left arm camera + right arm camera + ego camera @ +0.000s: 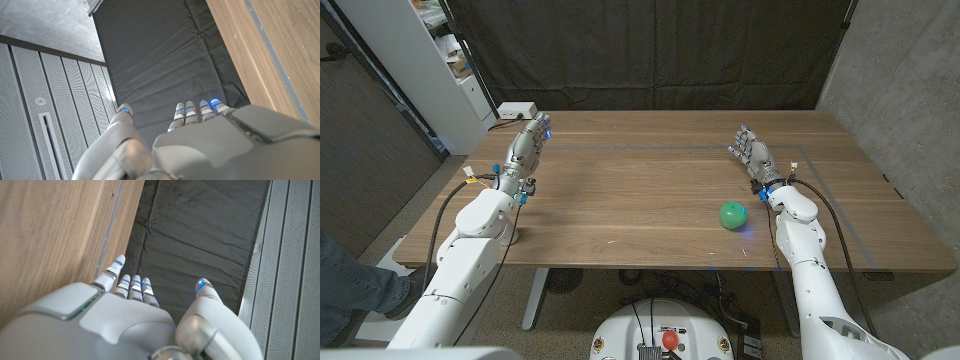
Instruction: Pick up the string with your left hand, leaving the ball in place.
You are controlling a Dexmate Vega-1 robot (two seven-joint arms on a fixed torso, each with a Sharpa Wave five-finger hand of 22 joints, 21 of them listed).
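Observation:
A green ball (734, 214) sits on the wooden table (640, 190) toward the right front, just in front of my right hand (752, 154). That hand stands with its fingers apart and holds nothing; the right wrist view has its fingers (131, 286) reaching past the table edge toward a dark curtain. My left hand (527, 146) stands at the far left of the table, fingers stretched out and empty, far from the ball. In the left wrist view its fingers (192, 111) point at the same curtain. I see no string on the table.
A black curtain (650, 50) hangs behind the table. A white power strip (517, 110) lies at the back left corner, close to my left hand. A white shelf unit (430, 60) stands at the left. A person's leg (350, 285) is at the lower left edge.

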